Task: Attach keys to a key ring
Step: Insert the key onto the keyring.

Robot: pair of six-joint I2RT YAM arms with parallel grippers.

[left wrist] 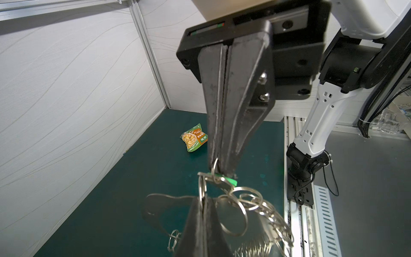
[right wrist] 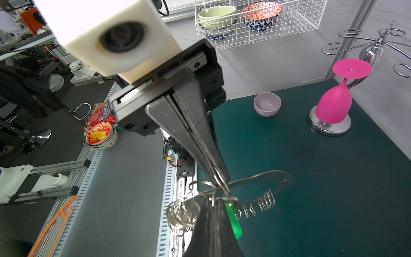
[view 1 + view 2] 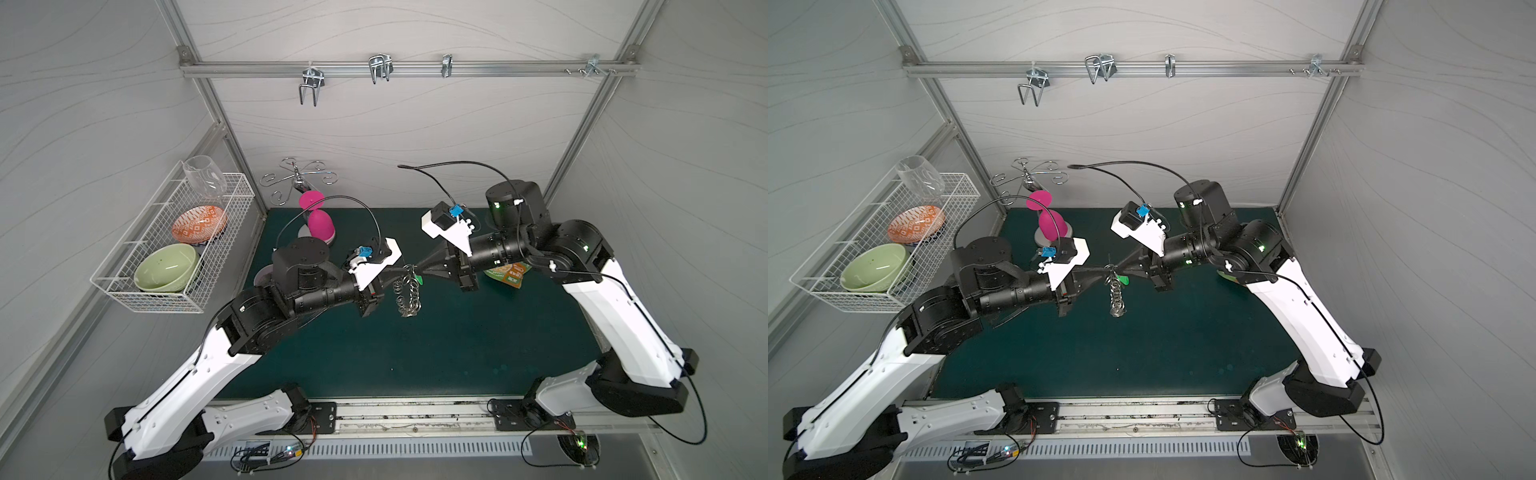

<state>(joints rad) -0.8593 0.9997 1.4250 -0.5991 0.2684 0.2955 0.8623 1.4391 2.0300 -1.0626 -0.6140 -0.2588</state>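
Both arms meet tip to tip in mid-air over the middle of the green mat. My left gripper is shut on one silver wire ring of the key ring. The key ring's grey oval plate and its clustered wire rings hang below the tips. Facing it, my right gripper is shut on the metal loop of the green key, which lies along its finger. In the left wrist view the green key sits right against the key ring's wire rings.
A green-orange snack packet lies on the mat under the right arm. An upturned pink goblet stands on a chrome stand at the back left, near a lilac bowl. A wire basket holding bowls hangs on the left wall.
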